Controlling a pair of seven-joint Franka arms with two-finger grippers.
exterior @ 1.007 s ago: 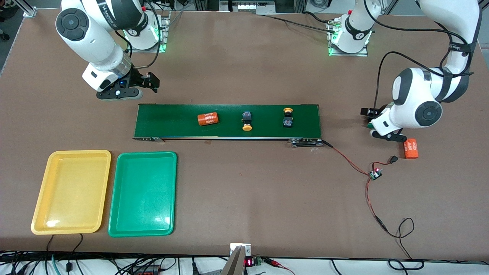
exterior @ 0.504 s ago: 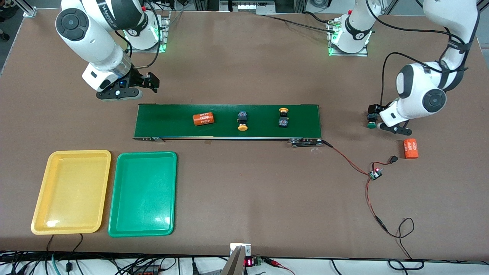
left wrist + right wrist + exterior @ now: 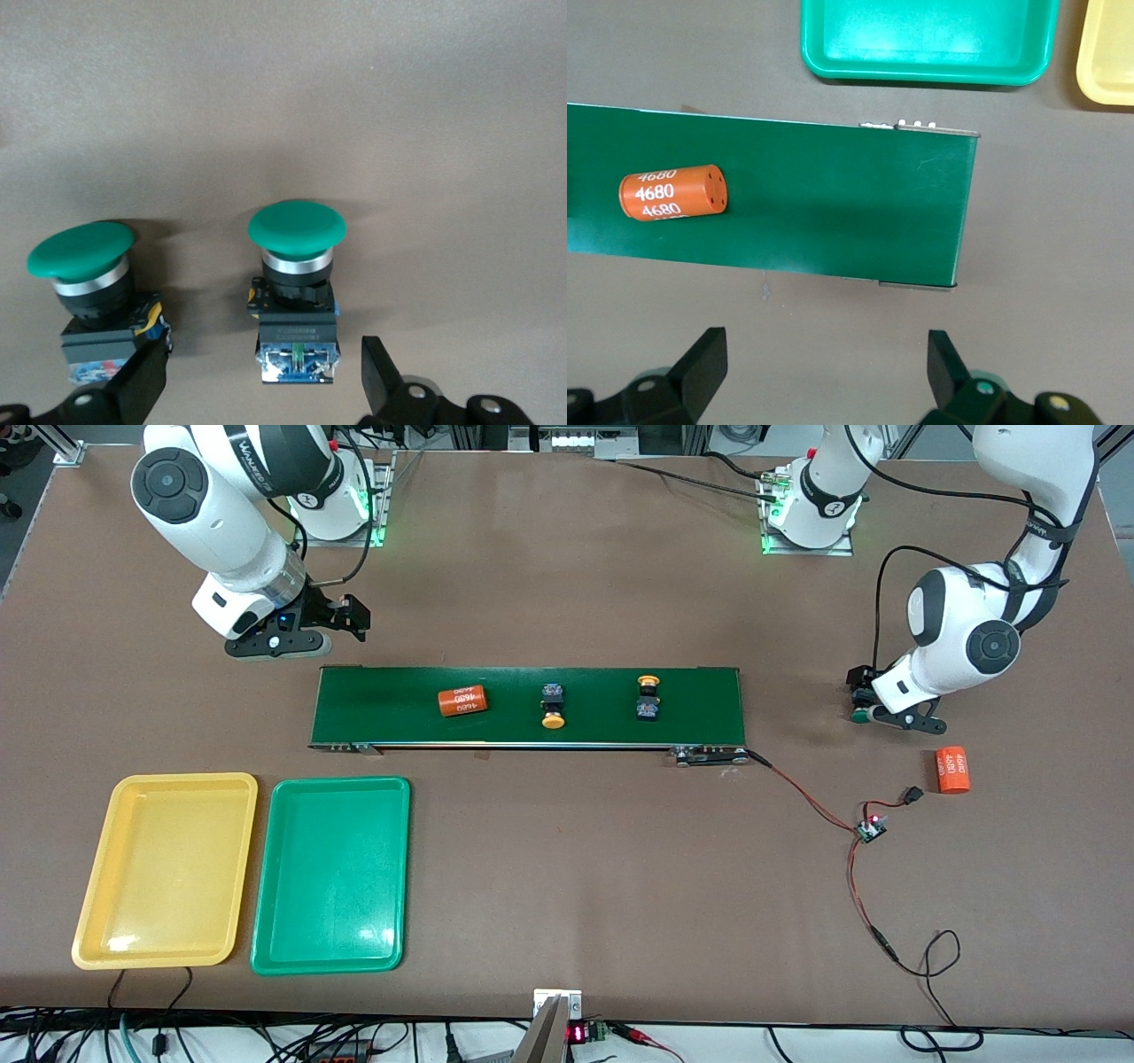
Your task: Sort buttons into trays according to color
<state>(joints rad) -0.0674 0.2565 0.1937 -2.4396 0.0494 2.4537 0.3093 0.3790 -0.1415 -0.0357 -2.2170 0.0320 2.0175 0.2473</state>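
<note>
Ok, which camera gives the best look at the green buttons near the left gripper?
The left wrist view: both green buttons fill it, caps and black bodies clear, one between the open left gripper fingers. The front view shows only a green speck under that gripper. The right wrist view shows neither.

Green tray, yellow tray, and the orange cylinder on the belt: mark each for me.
green tray (image 3: 331, 875), front view, on its bare floor
yellow tray (image 3: 165, 868), front view, on its bare floor
orange cylinder on the belt (image 3: 462, 701), front view, on its printed side

"4680" white print on orange cylinder (image 3: 673, 192) lying on conveyor belt (image 3: 833, 204)
</note>
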